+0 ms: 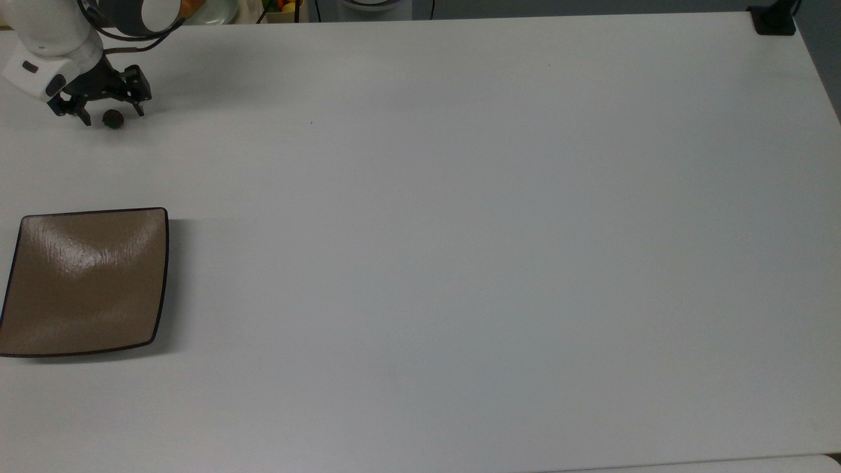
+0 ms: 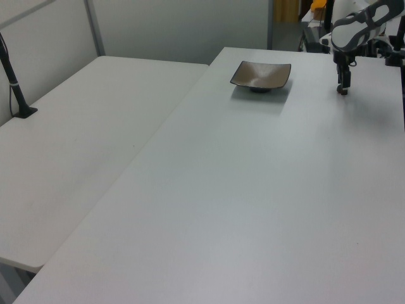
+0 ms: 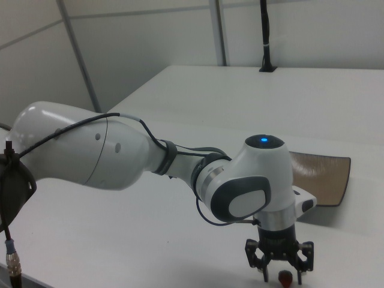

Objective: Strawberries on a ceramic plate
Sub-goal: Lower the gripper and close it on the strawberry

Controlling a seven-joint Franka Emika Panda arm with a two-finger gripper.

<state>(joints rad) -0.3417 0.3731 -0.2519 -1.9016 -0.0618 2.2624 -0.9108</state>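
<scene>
A tiny dark red strawberry (image 1: 113, 119) lies on the white table near the top view's upper left corner. My gripper (image 1: 111, 115) is lowered around it, open, with one finger on each side of the berry. In the right view the strawberry (image 3: 285, 278) sits between the black fingertips of the gripper (image 3: 282, 277). In the left view the gripper (image 2: 342, 89) stands low over the table at the far right, hiding the berry. The square tan-brown ceramic plate (image 1: 84, 282) rests bare at the top view's left edge, and shows as the plate (image 2: 261, 75) and the plate (image 3: 321, 174) elsewhere.
The wide white table (image 1: 460, 230) stretches to the top view's right. A black post base (image 1: 774, 20) sits at its upper right corner. A second table (image 2: 69, 145) adjoins on the left view's left. Clutter with orange food (image 1: 190, 6) lies beyond the far edge.
</scene>
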